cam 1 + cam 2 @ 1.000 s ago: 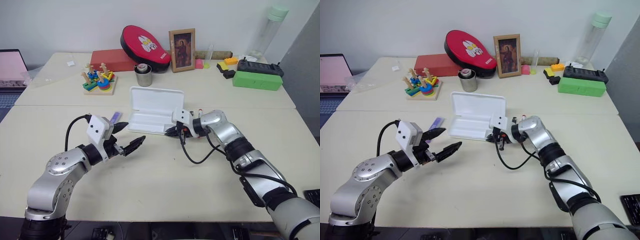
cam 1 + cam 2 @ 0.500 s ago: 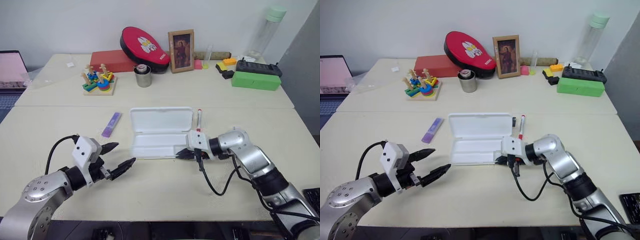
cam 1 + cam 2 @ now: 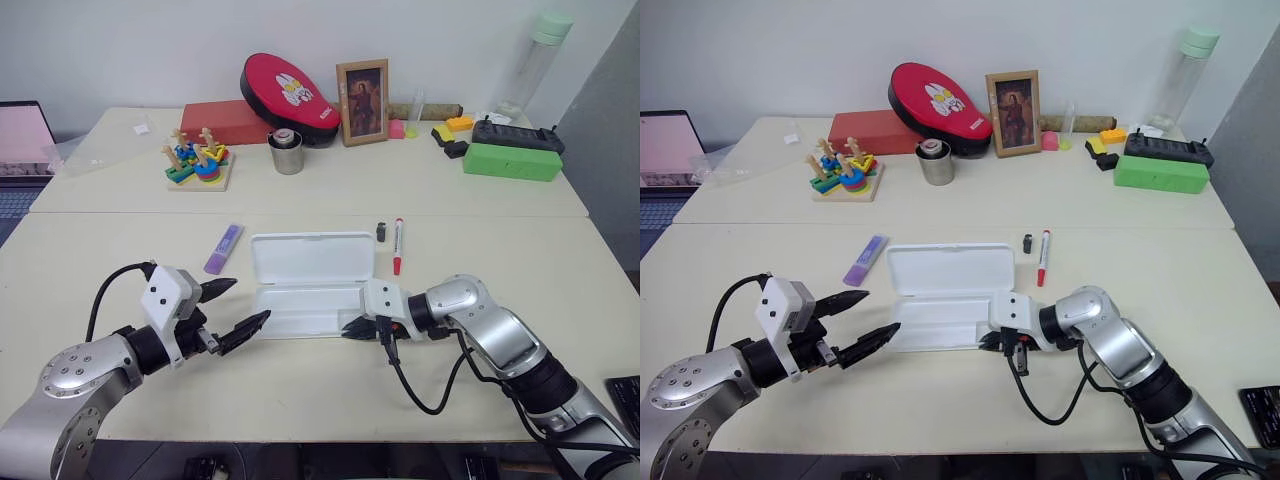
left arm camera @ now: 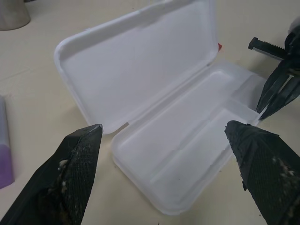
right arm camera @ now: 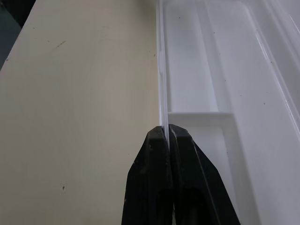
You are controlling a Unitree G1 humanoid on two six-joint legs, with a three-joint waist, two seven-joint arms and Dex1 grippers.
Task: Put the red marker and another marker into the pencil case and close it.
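Nearest you, at the lower left of the head view, your left gripper [image 3: 228,311] hangs over the counter [image 3: 300,390] with its two black fingers spread wide apart and nothing between them, aimed toward the left end of the pencil case [image 3: 312,283]. At lower centre-right, your right gripper [image 3: 357,328] has its fingers pressed together, clamped on the thin front rim of the pencil case at its right near corner; the wrist view shows the white edge pinched right at the fingertips [image 5: 167,136]. The pencil case lies open in the middle of the frame, its shallow tray toward you and its lid leaning back behind it, and the tray is empty. Left of the lid, just apart from it, the purple marker [image 3: 223,248] lies flat on the counter, pointing away at a slight angle. Right of the lid, the red marker [image 3: 397,245] lies lengthwise on the counter, red cap toward you, with a small black stub [image 3: 381,231] between it and the lid's far right corner. Farther back you have a metal cup [image 3: 286,152] at upper centre, a colourful stacking toy [image 3: 199,160] to its left, a framed picture [image 3: 363,101] and a red pad [image 3: 290,85] behind, and a green box [image 3: 513,161] at the upper right.
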